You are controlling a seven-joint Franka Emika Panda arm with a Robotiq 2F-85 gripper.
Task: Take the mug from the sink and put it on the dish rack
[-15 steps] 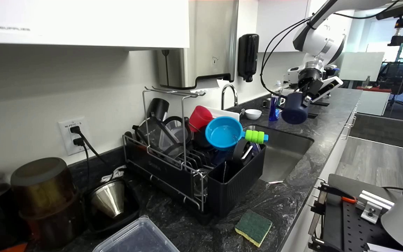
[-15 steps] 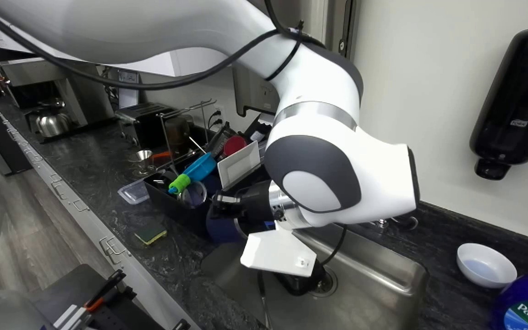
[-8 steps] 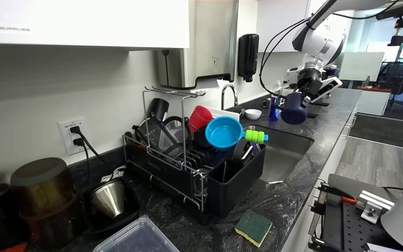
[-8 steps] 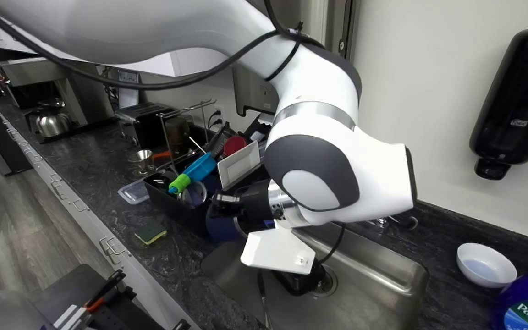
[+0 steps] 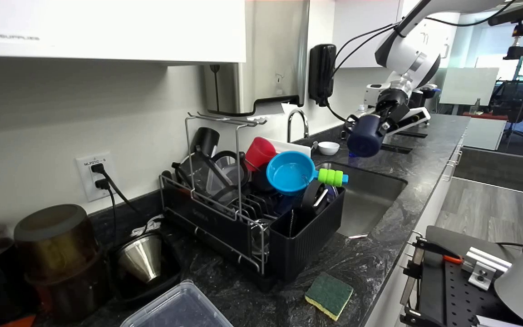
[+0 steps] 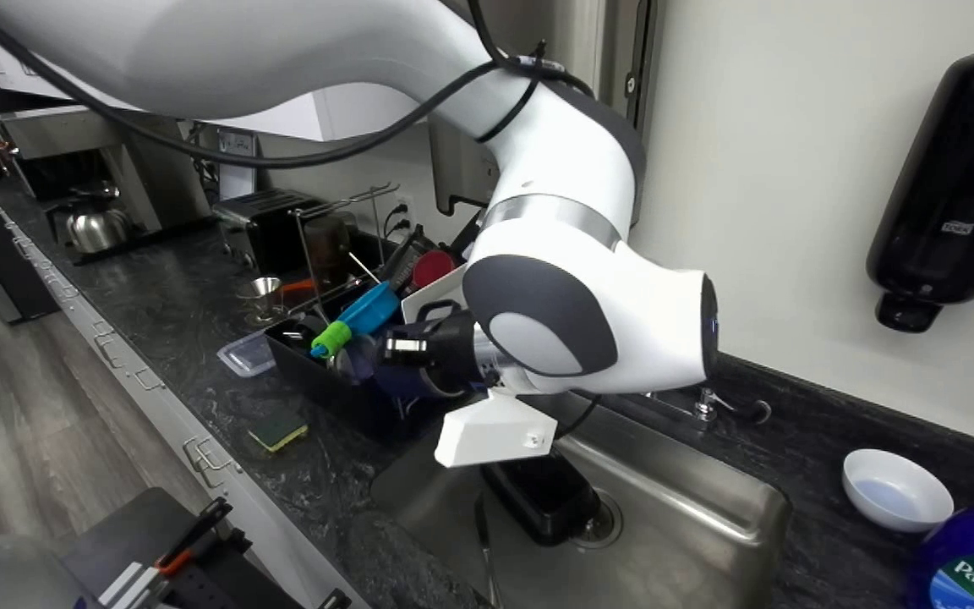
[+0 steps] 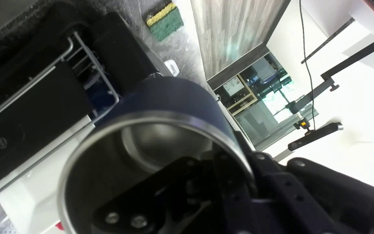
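Note:
The dark blue mug [image 5: 365, 137] hangs in the air, tilted, with its base toward the rack. It also shows in an exterior view [image 6: 407, 381], partly behind the gripper. My gripper [image 7: 232, 152] is shut on the mug's wall, one finger inside the steel-lined mouth and one outside. The sink [image 6: 690, 541] lies below and beside the arm. The dish rack [image 5: 220, 227] is black with a grey wire frame and full of dishes. In the wrist view the rack [image 7: 41, 110] shows beyond the mug.
A blue cup [image 5: 291, 171] with a green grip, a red cup [image 5: 260, 153] and a white plate [image 6: 428, 296] stand in the rack. A black container [image 6: 542, 499] lies in the sink. A white bowl [image 6: 897, 491], faucet [image 5: 298, 122] and sponge [image 5: 329, 295] are nearby.
The arm has carried the mug toward the rack and slightly up, with more tilt. It was almost still between the two earlier moments. The grip stays the same.

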